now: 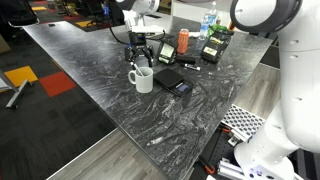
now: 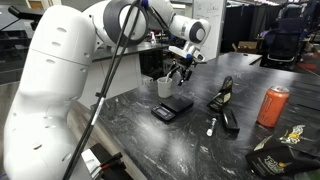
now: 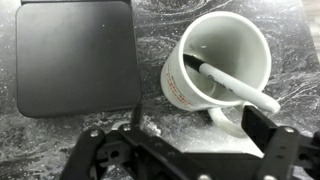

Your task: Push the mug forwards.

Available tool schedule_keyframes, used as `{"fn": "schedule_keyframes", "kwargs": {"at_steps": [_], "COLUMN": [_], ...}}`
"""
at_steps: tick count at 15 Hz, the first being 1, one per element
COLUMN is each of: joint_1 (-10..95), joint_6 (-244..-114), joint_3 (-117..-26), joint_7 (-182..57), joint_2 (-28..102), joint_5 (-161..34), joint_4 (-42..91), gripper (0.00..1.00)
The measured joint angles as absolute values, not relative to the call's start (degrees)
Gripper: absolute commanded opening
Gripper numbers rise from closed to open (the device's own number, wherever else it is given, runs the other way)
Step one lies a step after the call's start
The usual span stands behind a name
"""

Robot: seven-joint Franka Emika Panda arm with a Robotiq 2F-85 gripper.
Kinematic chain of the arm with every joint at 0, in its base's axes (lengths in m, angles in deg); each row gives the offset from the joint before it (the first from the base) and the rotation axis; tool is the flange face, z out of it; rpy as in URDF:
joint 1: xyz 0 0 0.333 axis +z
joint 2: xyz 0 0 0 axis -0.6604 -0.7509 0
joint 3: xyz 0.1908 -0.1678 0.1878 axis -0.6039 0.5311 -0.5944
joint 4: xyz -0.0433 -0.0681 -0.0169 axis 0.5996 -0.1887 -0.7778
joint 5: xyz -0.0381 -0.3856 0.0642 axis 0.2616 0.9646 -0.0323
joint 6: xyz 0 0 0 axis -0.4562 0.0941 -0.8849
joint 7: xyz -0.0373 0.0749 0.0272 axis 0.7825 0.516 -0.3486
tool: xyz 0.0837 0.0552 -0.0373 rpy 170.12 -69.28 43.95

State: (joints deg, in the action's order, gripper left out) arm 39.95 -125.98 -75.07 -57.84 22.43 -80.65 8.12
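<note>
The white mug [image 1: 143, 78] stands upright on the dark marble table [image 1: 90, 60], and it shows in the exterior view from the opposite side too [image 2: 165, 87]. In the wrist view the mug [image 3: 215, 60] has red lettering on its side and a white pen lying inside. Its loop handle points toward my gripper. My gripper [image 1: 140, 56] [image 2: 180, 70] hangs just above and behind the mug. In the wrist view the gripper [image 3: 198, 128] is open and empty, with the handle close to its right finger. I cannot tell whether they touch.
A flat black square pad [image 3: 75, 55] [image 1: 172, 81] [image 2: 172, 107] lies right beside the mug. An orange-red can [image 1: 183, 40] [image 2: 272, 105], a black device [image 2: 225, 100], a loose marker [image 2: 211, 126] and a snack bag [image 2: 285, 150] lie further along the table.
</note>
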Motion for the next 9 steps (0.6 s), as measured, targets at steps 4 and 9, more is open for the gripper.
{"fn": "schedule_keyframes", "kwargs": {"at_steps": [4, 9], "joint_1": [39.9, 39.9], "joint_6": [-123.8, -117.9], "joint_3": [-75.7, -76.7], "joint_7": [-62.4, -69.7], "joint_2": [22.4, 22.4], "joint_5": [-82.7, -83.0], "joint_4": [8.1, 8.1], "gripper": [1.0, 1.0]}}
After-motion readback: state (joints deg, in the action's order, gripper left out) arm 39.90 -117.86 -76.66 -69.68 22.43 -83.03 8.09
